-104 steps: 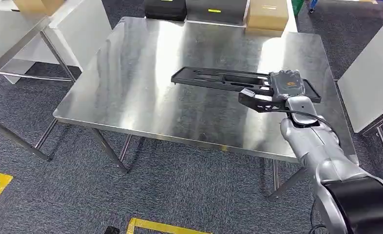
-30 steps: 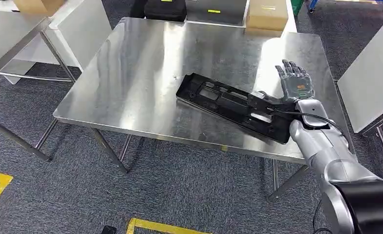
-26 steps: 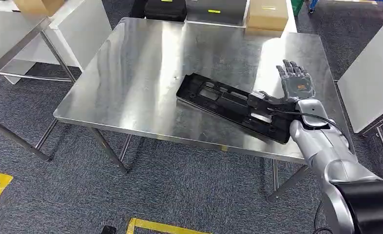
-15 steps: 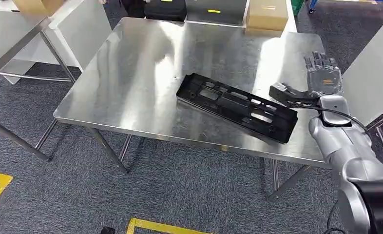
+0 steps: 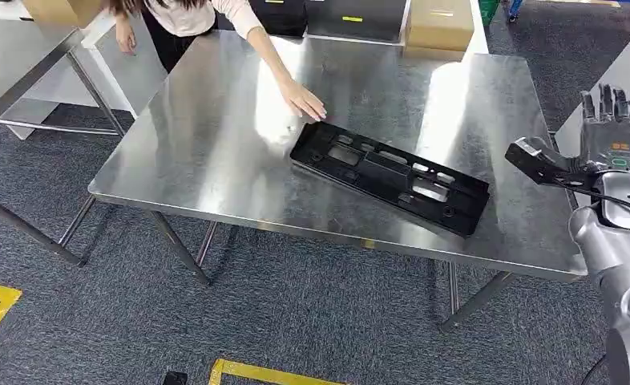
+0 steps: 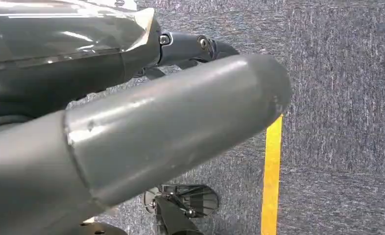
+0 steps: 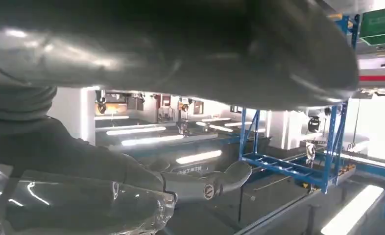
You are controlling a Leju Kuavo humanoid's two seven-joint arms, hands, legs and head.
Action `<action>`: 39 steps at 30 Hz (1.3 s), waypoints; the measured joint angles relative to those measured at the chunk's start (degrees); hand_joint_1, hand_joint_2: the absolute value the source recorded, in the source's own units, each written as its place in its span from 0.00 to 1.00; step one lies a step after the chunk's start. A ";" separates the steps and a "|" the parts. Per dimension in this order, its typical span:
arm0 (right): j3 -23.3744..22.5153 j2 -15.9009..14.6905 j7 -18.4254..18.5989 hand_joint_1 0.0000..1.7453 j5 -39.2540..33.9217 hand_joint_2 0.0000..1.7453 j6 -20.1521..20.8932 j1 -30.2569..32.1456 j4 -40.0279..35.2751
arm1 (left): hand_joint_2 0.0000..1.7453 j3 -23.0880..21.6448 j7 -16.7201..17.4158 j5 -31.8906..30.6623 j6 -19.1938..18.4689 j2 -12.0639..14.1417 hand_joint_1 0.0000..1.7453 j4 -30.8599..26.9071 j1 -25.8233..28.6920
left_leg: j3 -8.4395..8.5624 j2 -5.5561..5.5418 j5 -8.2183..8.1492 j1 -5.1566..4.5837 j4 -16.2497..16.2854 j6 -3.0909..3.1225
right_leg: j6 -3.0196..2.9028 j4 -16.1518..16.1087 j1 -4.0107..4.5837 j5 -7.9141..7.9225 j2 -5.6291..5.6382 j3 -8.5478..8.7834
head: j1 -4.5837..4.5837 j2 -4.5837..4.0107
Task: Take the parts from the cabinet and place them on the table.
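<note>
My right hand (image 5: 612,140) hangs off the steel table's (image 5: 216,160) right edge, fingers spread and holding nothing, because the black plastic frame part (image 5: 389,176) lies flat on it — a person's hand (image 5: 302,102) reaching just beside its far end.

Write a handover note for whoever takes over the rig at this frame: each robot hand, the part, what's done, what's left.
Right robot hand: open, fingers spread, raised past the table's right edge, holding nothing.
Left robot hand: hanging by the floor; it is open.
Black plastic part: lying flat and diagonal on the steel table, apart from both robot hands.
A person's hand reaches toward the part's far end.
Done: this part is placed. Left: fetch any further parts from the cabinet.
</note>
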 joint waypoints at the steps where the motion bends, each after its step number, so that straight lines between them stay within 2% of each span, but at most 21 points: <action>1: -0.02 -0.07 0.00 0.00 0.02 0.00 0.00 0.04 -0.04 | 0.00 0.04 0.00 0.00 -0.02 -0.04 0.00 0.00 0.00 | 0.02 0.00 0.00 0.00 0.00 0.00 | 0.00 0.00 0.00 0.00 0.00 0.00 | -0.04 0.00; 8: -0.24 -0.42 0.00 0.00 -0.35 0.00 -0.06 0.32 -0.22 | 0.00 0.15 -0.11 0.09 0.00 -0.17 0.00 0.00 -0.08 | 0.07 0.00 0.02 -0.01 0.00 -0.02 | 0.00 0.00 0.01 0.00 0.01 0.00 | -0.04 0.00; 11: -1.67 -1.77 -0.85 0.00 -4.38 0.00 -2.50 3.74 -2.54 | 0.00 0.99 -1.20 1.42 0.05 -0.31 0.00 0.00 -0.24 | 0.13 -0.11 0.03 -0.02 0.02 -0.01 | 0.19 -0.01 0.12 -0.14 -0.17 0.06 | -0.02 0.00; 14: -5.03 -4.95 -0.44 0.00 -9.56 0.00 -3.83 13.63 -10.42 | 0.00 2.30 -1.79 2.27 0.50 -0.44 0.00 0.00 -0.24 | 0.36 -0.61 -0.09 -0.03 0.05 0.15 | 0.44 -0.06 0.27 -0.39 -0.61 0.42 | -0.02 0.00; 16: -9.04 -7.46 1.10 0.00 -10.71 0.00 -3.85 24.33 -19.06 | 0.00 3.13 -1.84 2.51 0.55 -0.72 0.00 0.00 -0.23 | 0.48 -1.08 -0.35 -0.06 0.03 0.51 | 0.71 -0.13 0.43 -0.63 -1.02 0.77 | -0.18 0.00; 18: -15.45 -8.00 1.51 0.00 -9.88 0.00 -4.11 36.64 -28.52 | 0.00 3.85 -1.70 2.58 0.53 -1.01 0.00 0.00 -0.21 | 0.69 -1.36 -0.57 -0.03 0.03 0.55 | 0.68 -0.13 0.47 -1.00 -1.39 1.03 | -0.07 0.00; 19: -19.99 -7.30 -0.23 0.00 -9.18 0.00 -4.13 43.80 -34.16 | 0.00 4.11 -1.55 2.93 0.53 -1.16 0.00 0.00 -0.27 | 0.72 -1.45 -0.75 -0.03 0.01 0.61 | 0.74 -0.13 0.50 -1.12 -1.48 1.14 | -0.04 0.00; 20: -24.67 -5.65 -3.03 0.00 -8.76 0.00 -3.78 50.19 -39.63 | 0.00 4.48 -1.51 3.43 0.55 -1.38 0.00 0.00 -0.27 | 0.74 -1.60 -0.86 0.00 -0.02 0.66 | 0.61 -0.12 0.48 -1.41 -1.66 1.37 | 0.00 0.00; 21: -29.97 -2.58 -6.57 0.00 -8.65 0.00 -3.54 55.50 -45.45 | 0.00 5.11 -1.46 3.87 0.55 -1.55 0.00 0.00 -0.23 | 0.88 -1.60 -0.93 0.07 -0.02 0.66 | 0.61 -0.13 0.49 -1.45 -1.66 1.43 | -0.04 0.00; 22: -35.97 2.30 -12.00 0.00 -8.76 0.00 -3.22 61.01 -51.61 | 0.00 5.86 -1.36 4.28 0.61 -1.68 0.00 0.02 -0.15 | 0.96 -1.60 -1.22 0.18 -0.02 0.31 | 0.44 -0.13 0.49 -1.58 -1.60 1.49 | 0.00 0.00; 23: -40.97 6.83 -17.51 0.00 -9.03 0.00 -2.50 64.71 -56.41 | 0.00 6.38 -1.18 4.39 0.85 -1.77 0.00 0.02 -0.07 | 1.03 -1.56 -1.25 0.34 -0.02 0.30 | 0.38 -0.13 0.52 -1.69 -1.56 1.58 | -0.11 0.00; 25: -50.84 16.28 -29.14 0.00 -9.18 0.00 -0.46 68.94 -63.44 | 0.00 7.32 -1.11 5.05 1.34 -1.79 0.00 0.02 0.13 | 1.23 -1.31 -1.46 0.36 -0.05 0.07 | 0.36 -0.12 0.55 -1.81 -1.21 1.61 | -0.09 0.00; 26: -55.93 21.48 -33.53 0.00 -9.16 0.00 -0.06 69.42 -66.11 | 0.00 7.97 -1.11 5.44 1.62 -1.79 0.00 0.02 0.25 | 1.30 -1.14 -1.52 0.39 -0.06 0.04 | 0.28 -0.12 0.55 -1.86 -1.06 1.65 | -0.04 0.00; 27: -61.61 25.41 -36.66 0.00 -8.90 0.00 0.11 69.30 -68.34 | 0.00 8.50 -1.07 5.60 1.73 -1.77 0.00 0.02 0.43 | 1.37 -0.91 -1.61 0.43 -0.07 -0.04 | 0.25 -0.12 0.55 -1.88 -0.84 1.66 | -0.09 0.00; 30: -73.58 33.32 -39.41 0.00 -6.96 0.00 0.37 68.52 -72.49 | 0.00 9.75 -0.64 6.08 1.81 -1.73 0.00 0.02 0.95 | 1.57 -0.61 -1.69 0.43 -0.09 -0.07 | 0.23 -0.11 0.63 -1.90 -0.56 1.77 | -0.09 0.00; 32: -78.41 35.86 -39.65 0.00 -4.68 0.00 0.03 67.14 -73.42 | 0.00 10.18 -0.48 6.08 1.92 -1.64 0.00 0.02 1.13 | 1.64 -0.43 -1.69 0.41 -0.09 -0.08 | 0.23 -0.12 0.64 -1.90 -0.43 1.78 | -0.04 0.00; 35: -86.26 37.61 -39.69 0.00 -1.90 0.00 -2.20 62.99 -72.53 | 0.00 10.82 -0.22 6.08 2.10 -1.53 0.00 0.02 1.16 | 2.00 -0.31 -1.79 0.17 -0.09 0.04 | 0.28 -0.13 0.62 -1.93 -0.28 1.96 | -0.09 0.00; 39: -93.13 37.81 -39.21 0.00 -0.46 0.00 -4.88 59.72 -68.88 | 0.00 11.56 0.15 6.25 2.23 -1.40 0.00 0.02 1.47 | 2.12 -0.32 -1.77 0.11 -0.08 0.07 | 0.30 -0.13 0.60 -1.93 -0.30 2.12 | -0.04 0.00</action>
